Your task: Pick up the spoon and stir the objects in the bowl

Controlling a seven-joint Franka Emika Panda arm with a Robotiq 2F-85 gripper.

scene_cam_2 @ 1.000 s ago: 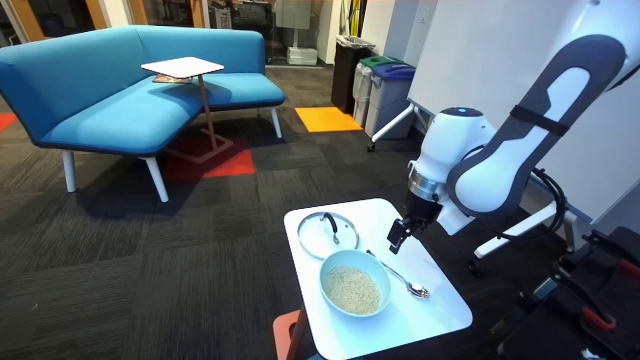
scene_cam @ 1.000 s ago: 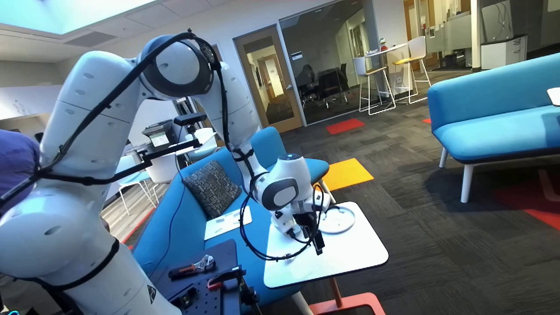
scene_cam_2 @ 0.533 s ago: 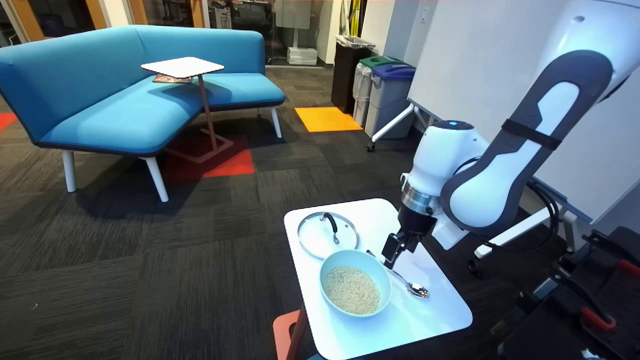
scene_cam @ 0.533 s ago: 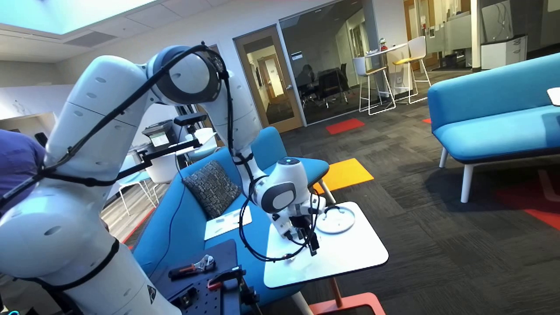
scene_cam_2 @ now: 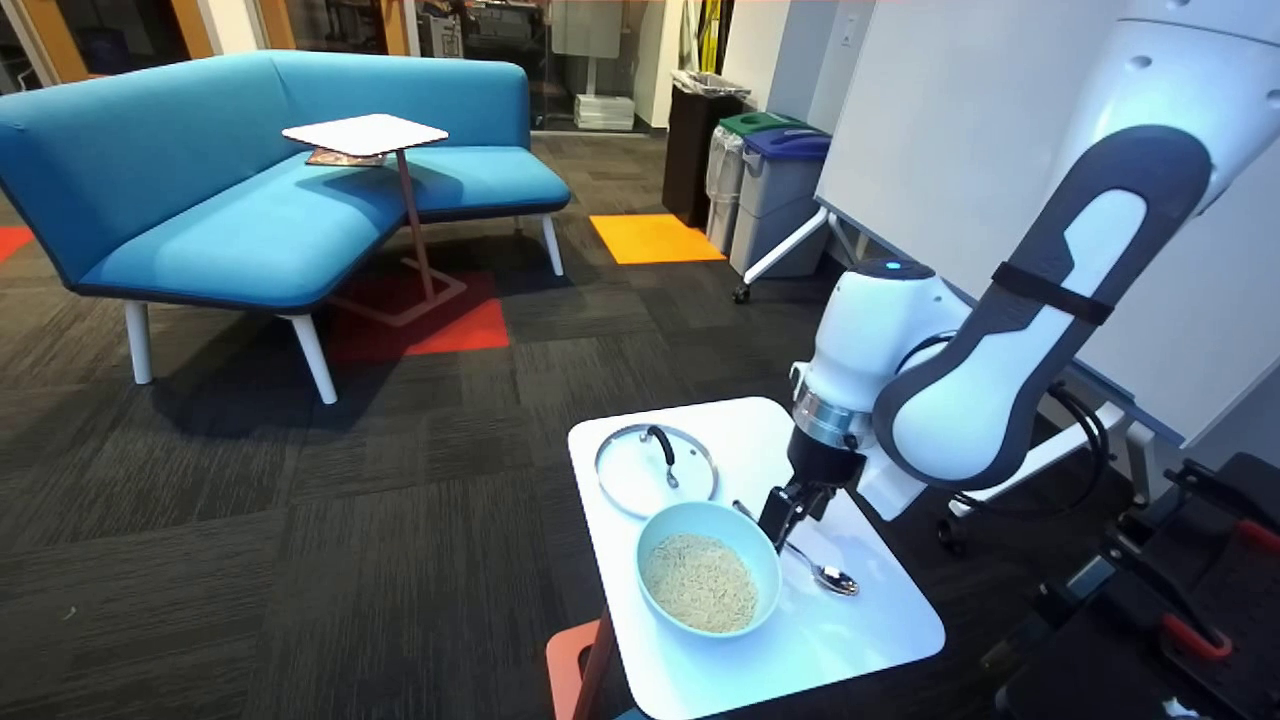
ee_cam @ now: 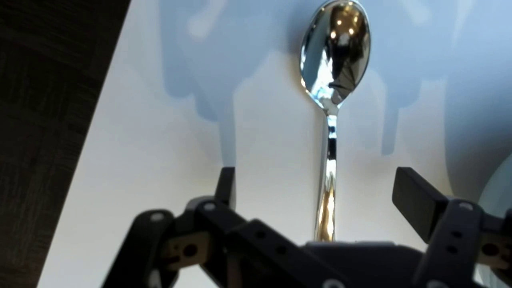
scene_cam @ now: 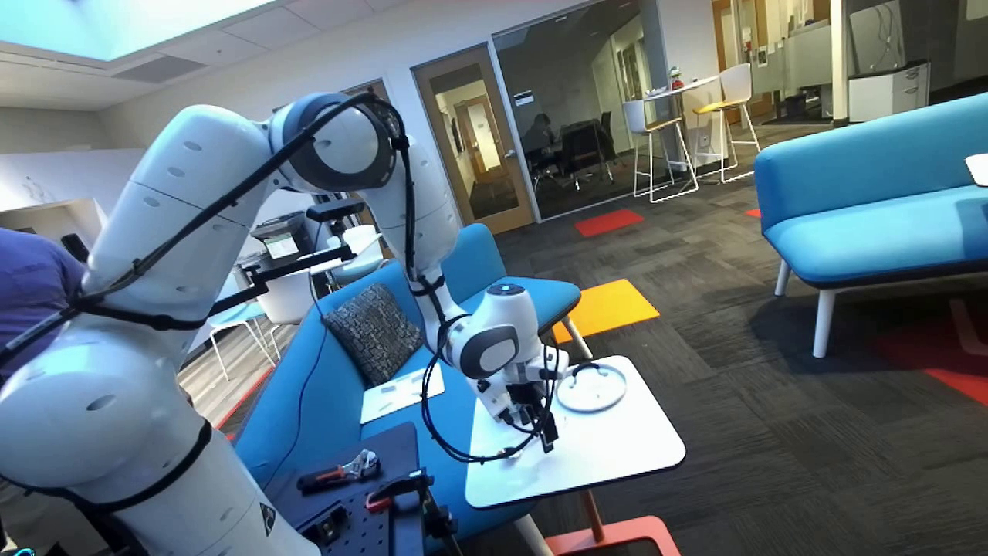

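Observation:
The shiny metal spoon (ee_cam: 335,52) lies on the white table (scene_cam_2: 860,640). In an exterior view the spoon (scene_cam_2: 834,579) lies beside the bowl, part of its handle behind my gripper (scene_cam_2: 785,525). In the wrist view my gripper (ee_cam: 315,182) is open, its fingers apart on either side of the handle; the handle's end is hidden. The pale blue bowl (scene_cam_2: 650,595) holds pale grains; its edge shows at the right of the wrist view (ee_cam: 500,186), close to the right finger. In an exterior view my gripper (scene_cam: 544,436) is low over the table and the bowl is hidden.
A glass lid (scene_cam_2: 622,480) with a dark handle lies behind the bowl; it also shows in an exterior view (scene_cam: 593,394). The table's edge runs along the left of the wrist view. A blue couch (scene_cam: 455,440) adjoins the table. A whiteboard stands behind the arm.
My gripper has moved down toward the table and the spoon handle, close to the bowl. The bowl appears to have shifted very slightly. The spoon and lid have not visibly moved.

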